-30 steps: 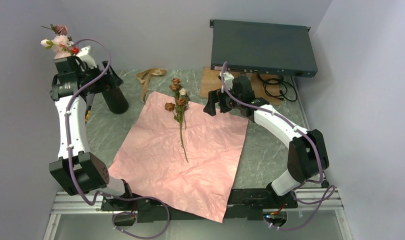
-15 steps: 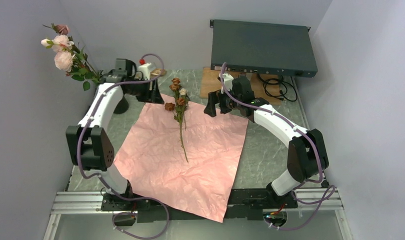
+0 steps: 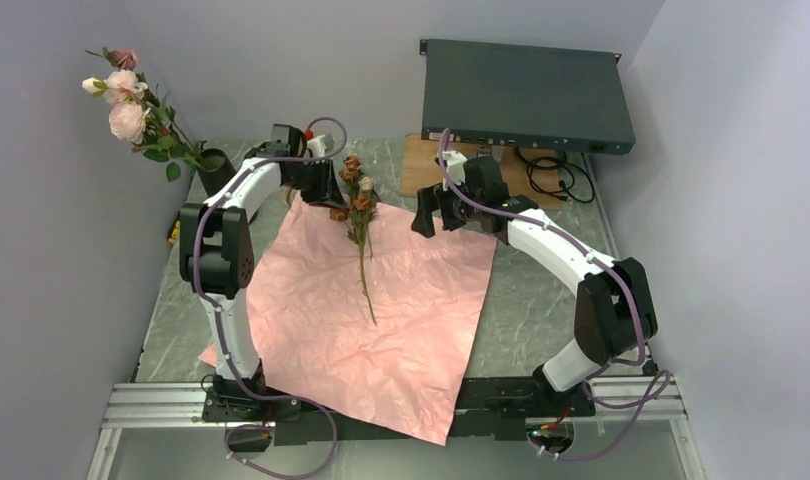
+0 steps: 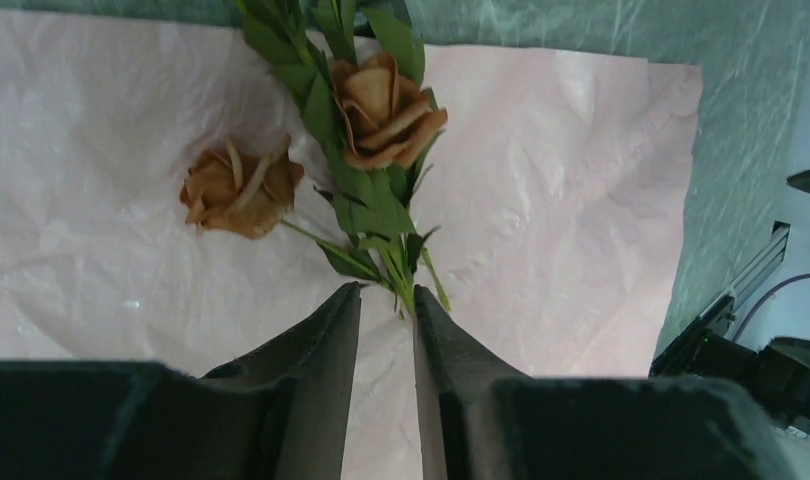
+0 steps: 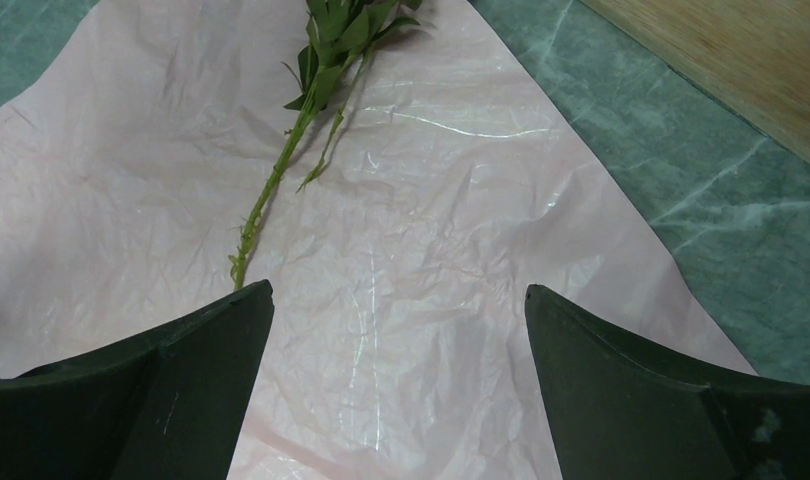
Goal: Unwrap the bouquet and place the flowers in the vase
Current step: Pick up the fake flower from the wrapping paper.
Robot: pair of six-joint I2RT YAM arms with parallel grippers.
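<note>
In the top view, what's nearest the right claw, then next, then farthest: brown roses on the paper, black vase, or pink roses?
1. Rust-brown roses on the crinkled pink paper, just left of the right claw.
2. Matte black tube vase, far left, at the back.
3. Pale pink roses standing in it, top-left corner.

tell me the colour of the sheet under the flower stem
The paper sheet is plain salmon pink; the top external view shows it best.
</note>
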